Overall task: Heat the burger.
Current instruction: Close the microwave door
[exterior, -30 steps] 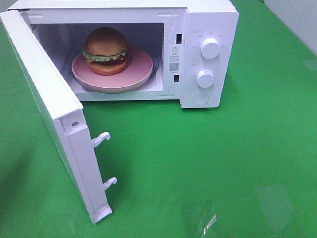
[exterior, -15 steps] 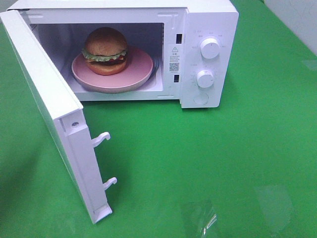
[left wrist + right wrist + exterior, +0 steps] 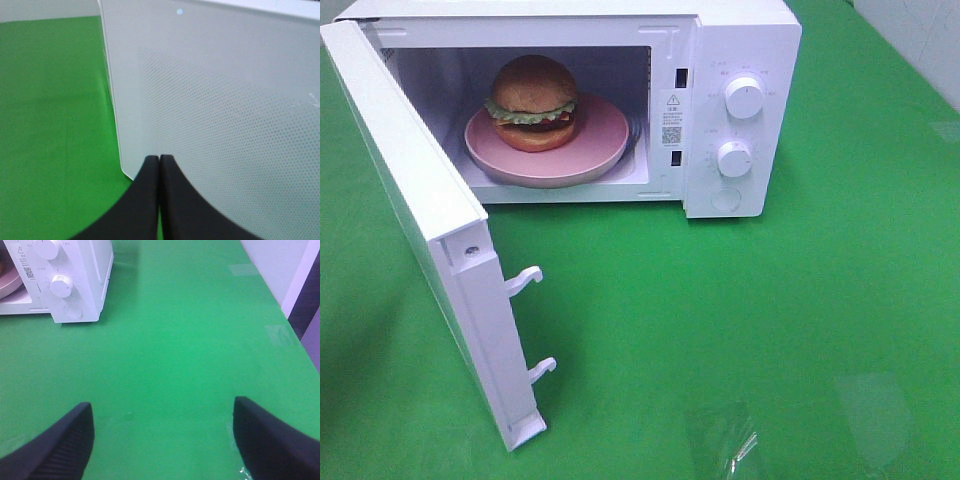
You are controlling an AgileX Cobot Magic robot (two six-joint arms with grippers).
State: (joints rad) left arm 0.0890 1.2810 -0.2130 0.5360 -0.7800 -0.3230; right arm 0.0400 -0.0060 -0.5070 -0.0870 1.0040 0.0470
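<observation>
The burger (image 3: pixel 532 103), with a shiny brown bun, green lettuce and a dark patty, sits on a round pink plate (image 3: pixel 605 140) inside the white microwave (image 3: pixel 740 40). The microwave door (image 3: pixel 420 220) hangs wide open toward the front left. Neither gripper shows in the exterior high view. In the left wrist view my left gripper (image 3: pixel 159 159) is shut, its black fingers pressed together with nothing between them, still short of the outer face of the door (image 3: pixel 225 115). My right gripper (image 3: pixel 162 427) stands open over bare green table, well away from the microwave (image 3: pixel 75 275).
Two white knobs (image 3: pixel 744 97) and a round button (image 3: pixel 725 200) sit on the microwave's right panel. Two white latch hooks (image 3: pixel 525 280) stick out from the door's edge. Green cloth (image 3: pixel 770 330) covers the table; a white wall edge (image 3: pixel 295 285) borders it on the right.
</observation>
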